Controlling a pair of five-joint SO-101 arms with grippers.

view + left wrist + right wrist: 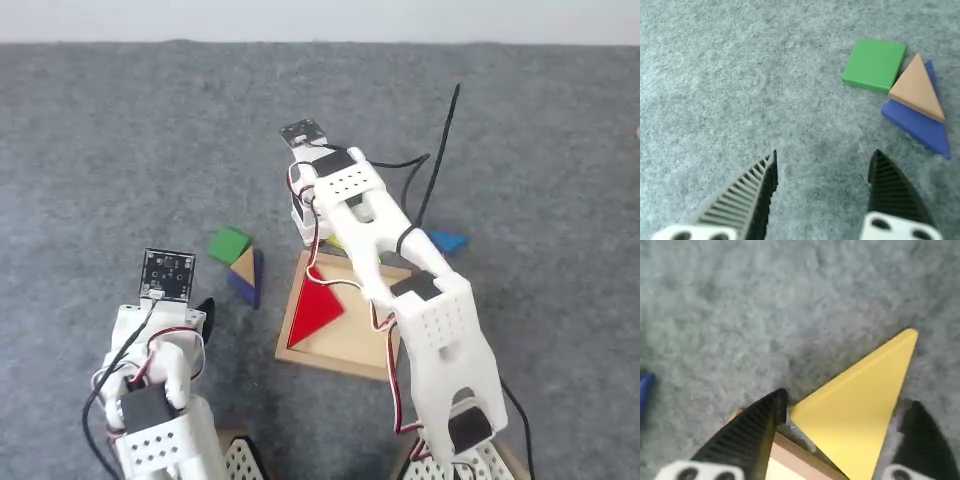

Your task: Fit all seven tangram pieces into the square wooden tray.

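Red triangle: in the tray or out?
In. The high view shows the red triangle lying flat on the floor of the wooden tray, inside its rim.

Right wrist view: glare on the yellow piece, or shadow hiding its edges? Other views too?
Right wrist view: no glare on the yellow triangle, dark shadow under its edge by the tray. Left wrist view: flat light, thin shadows beside the green square. High view: soft, faint shadows, no glare.

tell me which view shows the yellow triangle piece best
The right wrist view: the yellow triangular wooden piece is close up, lying between the right pincer's open jaws by the square wooden tray's corner. The high view shows a yellow sliver beside the arm; the left wrist view faces other pieces.
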